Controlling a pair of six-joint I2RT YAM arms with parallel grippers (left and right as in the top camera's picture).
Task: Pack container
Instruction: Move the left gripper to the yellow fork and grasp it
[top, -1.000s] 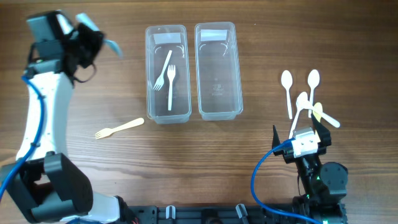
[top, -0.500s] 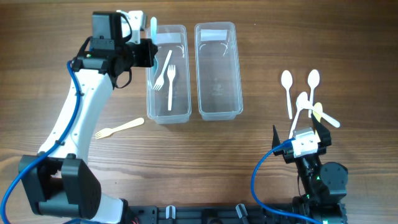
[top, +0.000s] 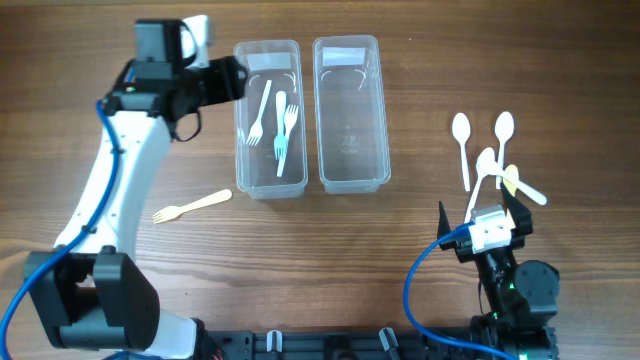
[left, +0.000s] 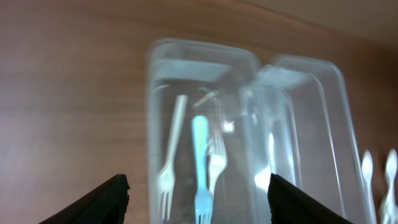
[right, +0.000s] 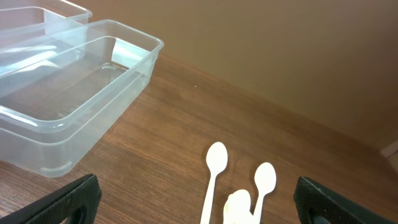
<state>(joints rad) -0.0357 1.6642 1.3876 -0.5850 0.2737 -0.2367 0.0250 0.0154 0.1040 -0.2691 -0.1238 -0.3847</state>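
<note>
Left gripper (left: 197, 179) released, empty, beside left clear rectangular plastic container (top: 241, 150); light blue plastic fork (left: 199, 155) lies inside, just released.

Overhead stock: two clear containers are sitting side by side on the wooden table (top: 150, 280). The left container (top: 243, 120) is holding two white forks (top: 260, 112) and a pale blue fork (top: 281, 140). The right container (top: 350, 175) is standing just beside it. A beige fork (top: 192, 206) is lying on the table left of them. White spoons (top: 462, 145) are lying clustered at the right. The left gripper (top: 235, 78) is hanging at the left container's rim.
</note>
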